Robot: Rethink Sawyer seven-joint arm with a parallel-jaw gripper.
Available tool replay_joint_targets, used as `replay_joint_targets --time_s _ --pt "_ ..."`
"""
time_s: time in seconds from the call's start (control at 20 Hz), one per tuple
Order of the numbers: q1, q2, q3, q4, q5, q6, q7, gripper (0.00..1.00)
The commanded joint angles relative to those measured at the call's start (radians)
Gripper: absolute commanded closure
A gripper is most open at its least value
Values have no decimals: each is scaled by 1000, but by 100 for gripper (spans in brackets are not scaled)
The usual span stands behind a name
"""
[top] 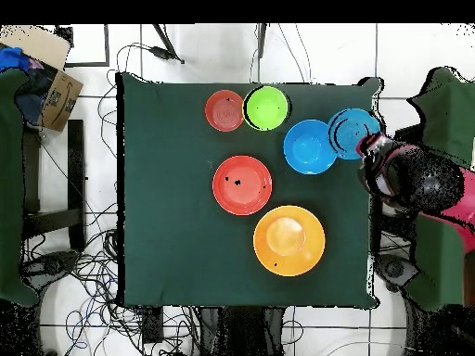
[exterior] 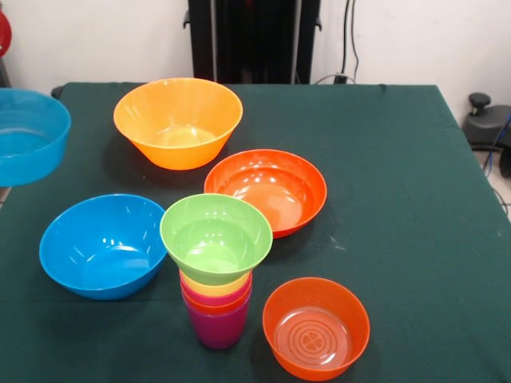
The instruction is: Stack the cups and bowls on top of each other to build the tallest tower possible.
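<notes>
Tower (exterior: 216, 307): nested cups, upright, capped by the small green bowl (exterior: 216, 236), near the counter (exterior: 399, 159) front edge.
Blue bowl (top: 353, 132): seen at the counter edge, against the arm (top: 417, 181).
Fingers: closed on that bowl's rim.

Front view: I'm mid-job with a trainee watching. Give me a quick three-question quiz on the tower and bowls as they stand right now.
1. Multiple choice: what sits on top of the tower?
A. small green bowl
B. small translucent orange bowl
C. large orange-yellow bowl

2. True or false: the purple cup is the lowest piece of the tower and stands on the table.

3. Fill in the colour: the wide shallow bowl just behind the tower is ___.

Key:
1. A
2. True
3. Red-orange
</notes>
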Motion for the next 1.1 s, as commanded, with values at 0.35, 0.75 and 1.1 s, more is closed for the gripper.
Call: replay_joint_targets --time_s 0.35,0.75,1.1 --pt "101 -1 -10 -45 23 154 -13 100" --pt "97 32 -25 32 -3 9 29 100" --pt "147 16 -48 18 10 38 72 100"
